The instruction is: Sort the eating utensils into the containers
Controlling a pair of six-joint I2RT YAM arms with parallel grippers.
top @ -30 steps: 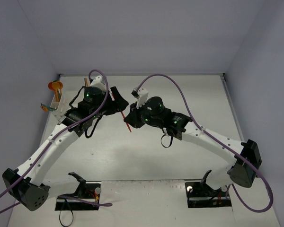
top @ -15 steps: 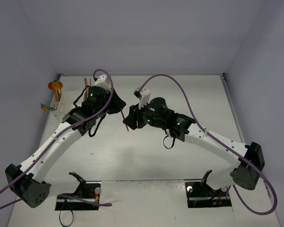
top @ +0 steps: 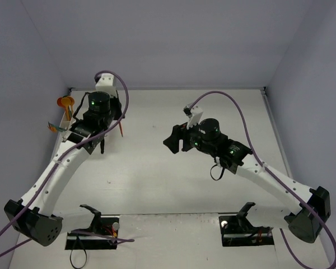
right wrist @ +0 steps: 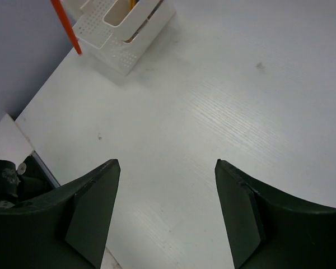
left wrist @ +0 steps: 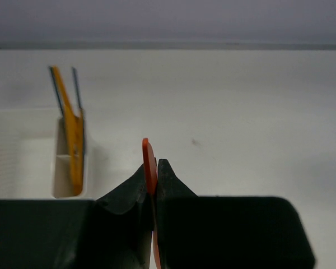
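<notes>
My left gripper is shut on a thin red utensil, whose rounded end sticks up between the jaws. In the top view the left gripper hangs at the back left with the red utensil slanting below it, just right of the white containers. One container holds a yellow-orange utensil and thin blue sticks. My right gripper is open and holds nothing; in the top view the right gripper is over mid-table. The right wrist view shows the containers and the red utensil far off.
An orange spoon head rises from the containers against the left wall. Purple cables loop over both arms. Two black mounts sit at the near edge. Walls close in the back and sides.
The red utensil passed from my right gripper to my left. The left shut on it and swung left toward the containers. The right opened and drew back to the right.
</notes>
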